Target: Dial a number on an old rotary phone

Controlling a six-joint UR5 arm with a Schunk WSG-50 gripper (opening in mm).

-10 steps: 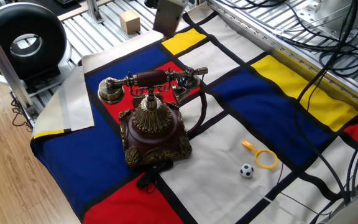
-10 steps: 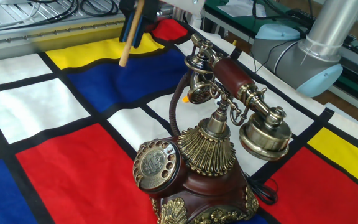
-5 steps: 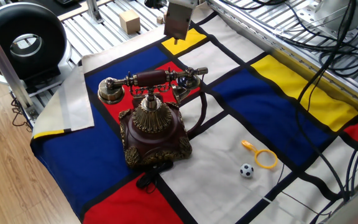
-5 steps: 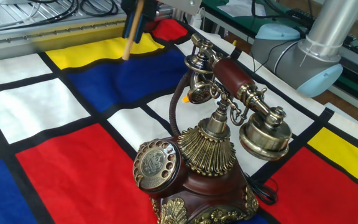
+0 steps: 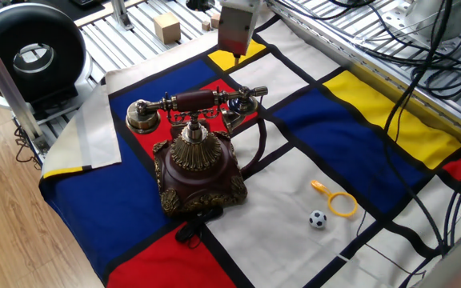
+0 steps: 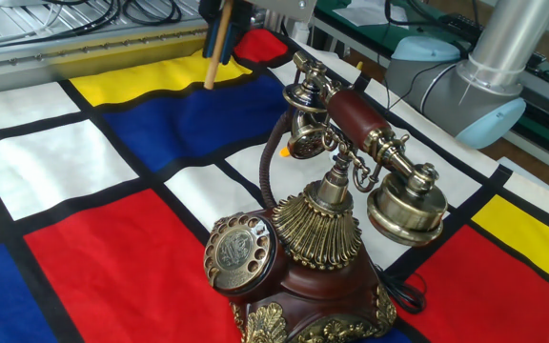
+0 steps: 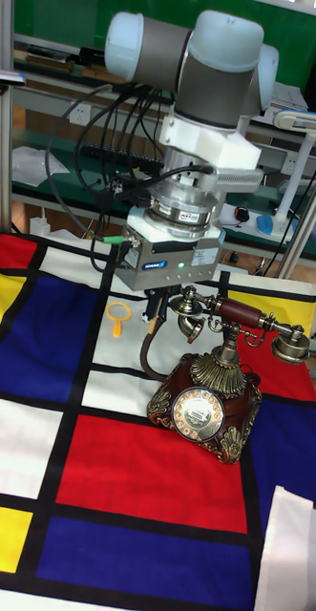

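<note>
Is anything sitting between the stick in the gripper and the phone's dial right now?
Nothing lies on the cloth between them. The gripper holds a wooden stick over the blue and yellow patches, apart from the rotary phone. Its dial is uncovered; the handset rests on the cradle above.

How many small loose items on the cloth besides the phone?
2: a yellow ring toy on the white panel right of the phone, and a mini soccer ball just below it. Others may be hidden.
</note>
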